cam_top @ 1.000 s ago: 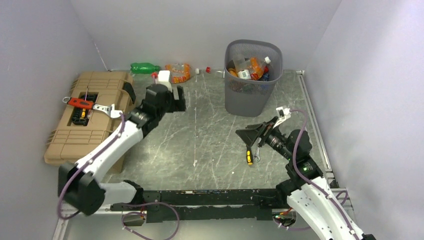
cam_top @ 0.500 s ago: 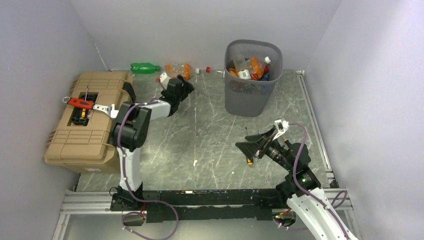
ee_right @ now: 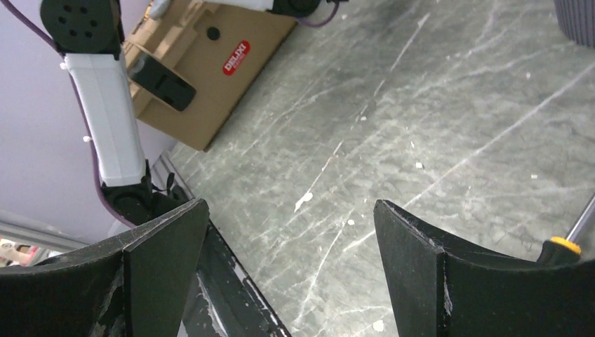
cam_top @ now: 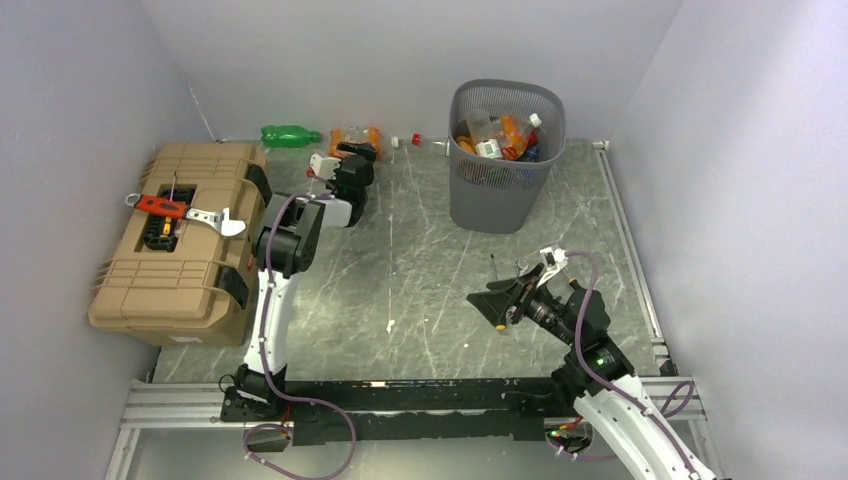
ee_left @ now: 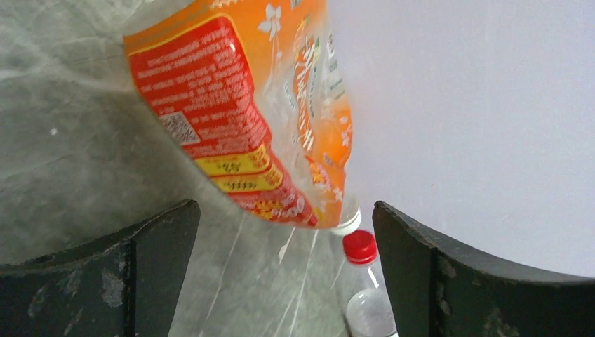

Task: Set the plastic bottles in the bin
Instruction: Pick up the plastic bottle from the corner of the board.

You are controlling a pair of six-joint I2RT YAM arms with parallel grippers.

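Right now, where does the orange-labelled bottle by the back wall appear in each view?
Top external: orange-labelled bottle at the back wall, left of the bin.
Left wrist: upper centre, ahead of the open jaws.
Right wrist: not in it.
Shared landmark: scratched table, all views.

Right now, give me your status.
Left hand open at orange bottle, no grip. Right hand open, empty. Bin holds bottles. Screwdriver beside right hand.

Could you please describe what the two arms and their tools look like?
The left arm and right arm have white shells between black joints, each with a purple cable. The left tool and right tool each have two dark, wedge-shaped fingers.
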